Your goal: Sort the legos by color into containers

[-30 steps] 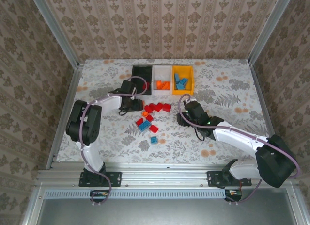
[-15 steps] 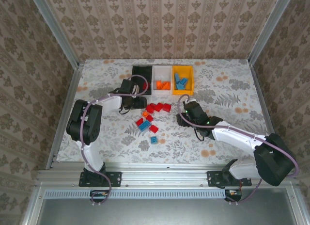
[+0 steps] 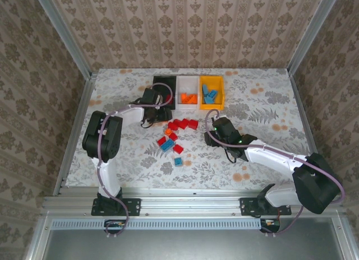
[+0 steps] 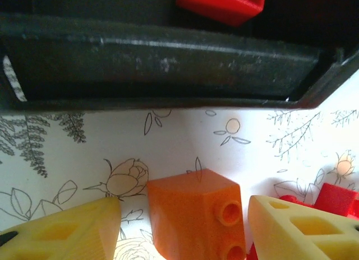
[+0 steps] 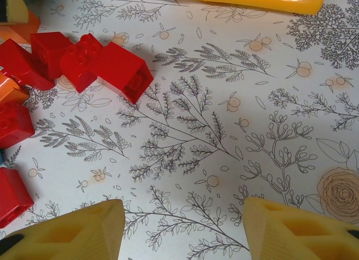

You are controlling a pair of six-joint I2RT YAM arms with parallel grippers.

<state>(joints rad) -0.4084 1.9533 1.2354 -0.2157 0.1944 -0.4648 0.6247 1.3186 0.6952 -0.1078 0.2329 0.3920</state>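
Observation:
An orange brick (image 4: 193,215) lies on the table between the fingers of my open left gripper (image 4: 182,218), just short of the black bin (image 4: 168,58). There are gaps on both sides of the brick. One red brick (image 4: 221,5) lies inside the black bin. From above, the left gripper (image 3: 162,119) sits by the orange brick (image 3: 168,126). The white bin (image 3: 188,79) holds orange bricks and the orange-yellow bin (image 3: 212,79) holds blue ones. My right gripper (image 3: 212,132) is open over bare table, right of the red bricks (image 5: 106,66).
Loose bricks lie mid-table: a red cluster (image 3: 182,124), a red brick (image 3: 162,140), a blue brick (image 3: 167,146), another red (image 3: 178,149) and a small blue one (image 3: 178,161). Metal rails edge the patterned table, with open cloth to the right of my right arm.
My left arm has swung farther from me, bringing its gripper closer to the black bin's front wall. The right arm has barely moved.

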